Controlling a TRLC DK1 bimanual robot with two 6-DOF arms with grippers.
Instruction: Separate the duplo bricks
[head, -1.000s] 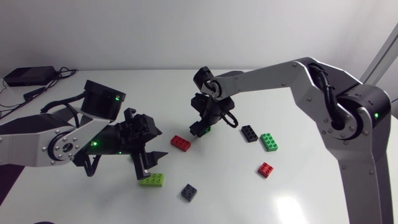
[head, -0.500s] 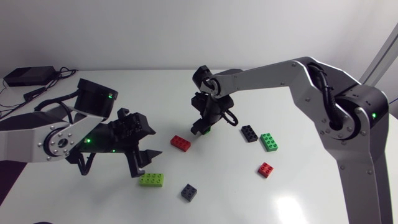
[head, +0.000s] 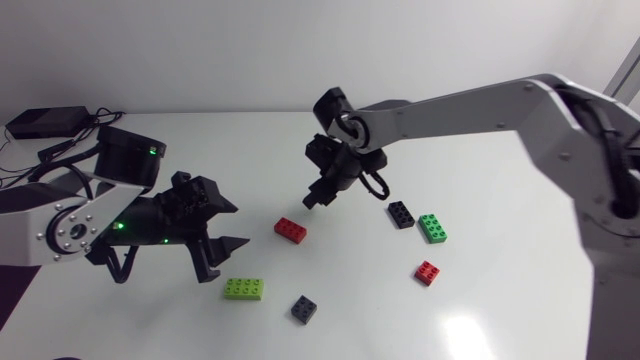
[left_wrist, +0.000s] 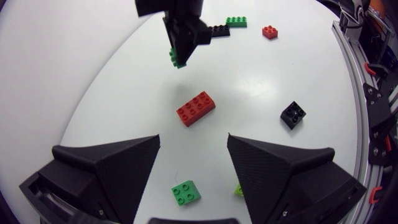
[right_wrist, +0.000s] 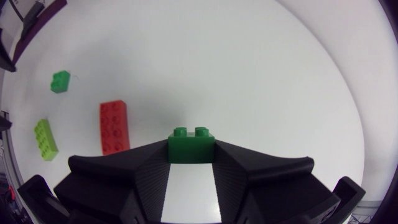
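**Eight duplo bricks counted, one pinched in the right gripper**

Counted by colour: three green, two red, two black, one lime.

Right gripper (head: 320, 194): closed narrow on the held green brick (right_wrist: 191, 149), gripped from two sides, two studs poking out past the fingertips. Nothing else touched.

Left gripper (left_wrist: 193, 142): spread wide, holding and touching nothing.

Seen from the left gripper:
- Straight ahead, in line with the gap between the fingers, lying apart from them: the long red brick (left_wrist: 196, 108), eight studs up.
- Farther ahead, beyond that red one: the right gripper with its green load.
- Under the gripper, back between the finger bases: the small green brick (left_wrist: 186, 193), four studs, untouched.
- Just beside one finger, mostly hidden by it in the wrist view: the lime brick (head: 244, 289).
- Ahead and off to that same side: the small black brick (left_wrist: 292, 114), four studs.

Seen from the right gripper:
- Well off to its far side, away from the left arm: the longer black brick (head: 401, 214) and the green brick (head: 433, 228), just beside each other.
- Near those two, apart from them: the small red brick (head: 427, 273).

All loose bricks lying singly on the white table (head: 500, 300), none stacked
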